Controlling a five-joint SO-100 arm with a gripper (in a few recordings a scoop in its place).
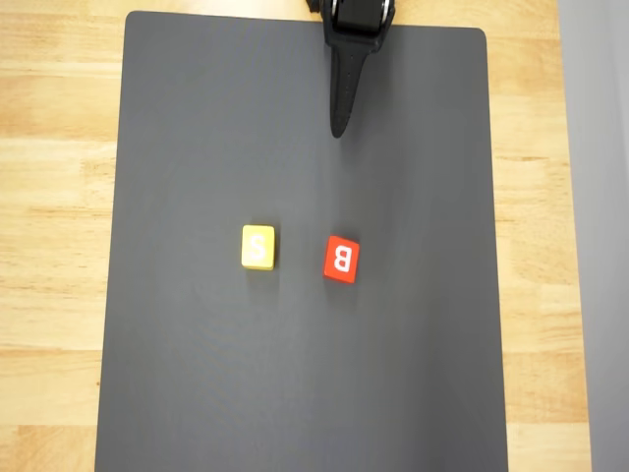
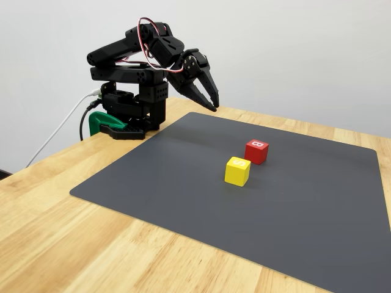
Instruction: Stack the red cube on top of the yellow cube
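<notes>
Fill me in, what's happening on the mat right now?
Nothing is being handled yet. The gripper hangs in the air at the mat's far edge, fingers together, holding nothing. The red cube and the yellow cube sit side by side near the mat's middle, apart from each other, letters up. The stacking has not begun.

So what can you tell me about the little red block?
The red cube is a small block with a white letter B on its top face. It looks solid and painted, maybe wood. It sits flat on the dark grey mat, turned a bit askew in the overhead view. Nothing touches it but the mat. The yellow cube stands close beside it with a gap between them, and the gripper hangs far off near the mat's edge.
</notes>
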